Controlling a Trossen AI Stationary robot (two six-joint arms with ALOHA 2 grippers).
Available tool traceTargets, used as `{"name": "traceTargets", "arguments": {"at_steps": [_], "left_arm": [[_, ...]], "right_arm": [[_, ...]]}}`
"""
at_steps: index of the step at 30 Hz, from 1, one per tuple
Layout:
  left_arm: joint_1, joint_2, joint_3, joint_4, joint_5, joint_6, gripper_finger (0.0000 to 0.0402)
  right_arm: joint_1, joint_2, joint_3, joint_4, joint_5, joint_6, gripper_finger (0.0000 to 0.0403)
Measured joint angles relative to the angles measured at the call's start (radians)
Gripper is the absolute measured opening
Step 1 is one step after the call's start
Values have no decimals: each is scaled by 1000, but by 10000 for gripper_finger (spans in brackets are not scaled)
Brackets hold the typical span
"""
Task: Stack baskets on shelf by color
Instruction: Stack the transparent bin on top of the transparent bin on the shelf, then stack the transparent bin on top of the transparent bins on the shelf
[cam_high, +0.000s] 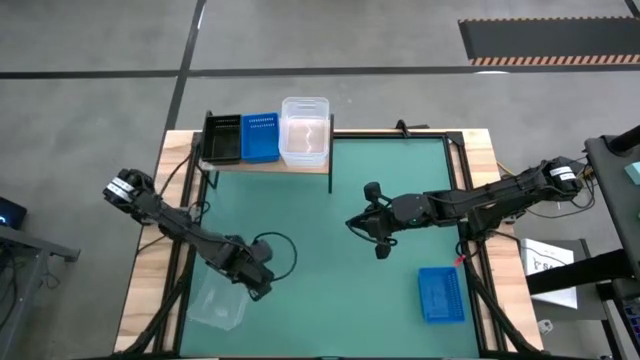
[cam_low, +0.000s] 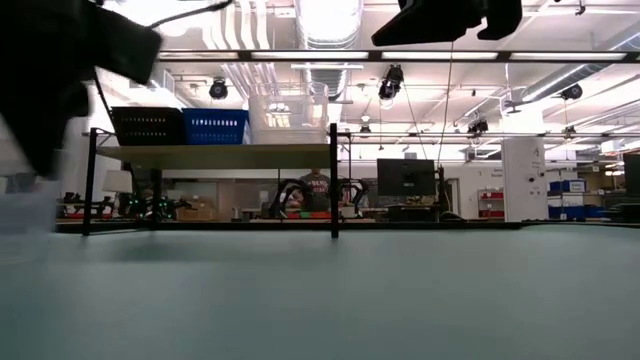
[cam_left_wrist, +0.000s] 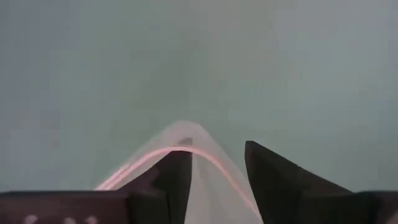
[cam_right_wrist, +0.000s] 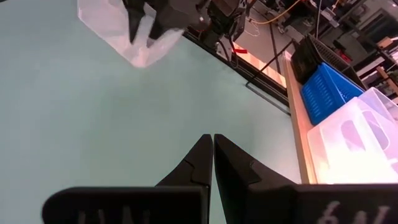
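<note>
a: where's the left gripper (cam_high: 256, 284) right now?

b: low over the near-left part of the green mat (cam_high: 330, 240), at the rim of a clear basket (cam_high: 218, 305). in its wrist view a corner of that clear basket's rim (cam_left_wrist: 186, 146) sits between the two dark fingers (cam_left_wrist: 177, 177), and there's a gap on either side of the plastic – the jaws stand apart around the rim, not pressed onto it.

a: so is it holding it?

b: doesn't look clamped. the right wrist view shows the same thing from across the table: the left gripper (cam_right_wrist: 147, 25) with its fingers straddling the edge of the clear basket (cam_right_wrist: 118, 28).

a: and the right gripper (cam_high: 380, 243)?

b: hanging over the middle of the mat, empty, its fingers (cam_right_wrist: 199, 165) pressed flat together – nothing between them.

a: what's on the shelf (cam_high: 265, 166)?

b: three groups side by side along the far edge of the table: a black basket (cam_high: 222, 138) at the left end, a blue basket (cam_high: 260, 137) touching it in the middle, and a clear basket stack (cam_high: 305, 130) at the right end. from the low view the black (cam_low: 146, 125), blue (cam_low: 215, 126) and clear (cam_low: 290, 120) ones all sit on the board.

a: anything else loose?

b: one more blue basket on the mat (cam_high: 440, 294), near-right, well apart from both grippers.
</note>
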Motion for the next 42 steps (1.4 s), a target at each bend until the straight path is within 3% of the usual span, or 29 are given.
{"name": "traceTargets", "arguments": {"at_steps": [3, 6, 8, 10, 12, 16, 27, 32, 36, 42], "left_arm": [[63, 33, 16, 26, -66, 149, 113], [143, 73, 34, 148, -98, 415, 94], [171, 103, 54, 302, -48, 627, 82], [173, 126, 91, 332, 70, 744, 72], [160, 134, 121, 243, 131, 744, 65], [133, 124, 136, 105, 126, 690, 59], [114, 113, 135, 119, 125, 674, 59], [114, 113, 135, 125, 124, 747, 61], [106, 113, 140, 127, 130, 829, 86], [84, 98, 165, 82, 126, 856, 158]], "right_arm": [[0, 0, 0, 2, 0, 0, 9], [0, 0, 0, 13, 0, 18, 9], [0, 0, 0, 14, 0, 43, 9], [0, 0, 0, 10, 0, 80, 9], [0, 0, 0, -1, 0, 113, 9], [0, 0, 0, -16, 0, 140, 9], [0, 6, 0, -23, 0, 167, 9], [0, 6, 0, -25, 0, 174, 9], [0, 6, 0, -25, 0, 178, 9], [0, 6, 0, -27, 0, 185, 9]]}}
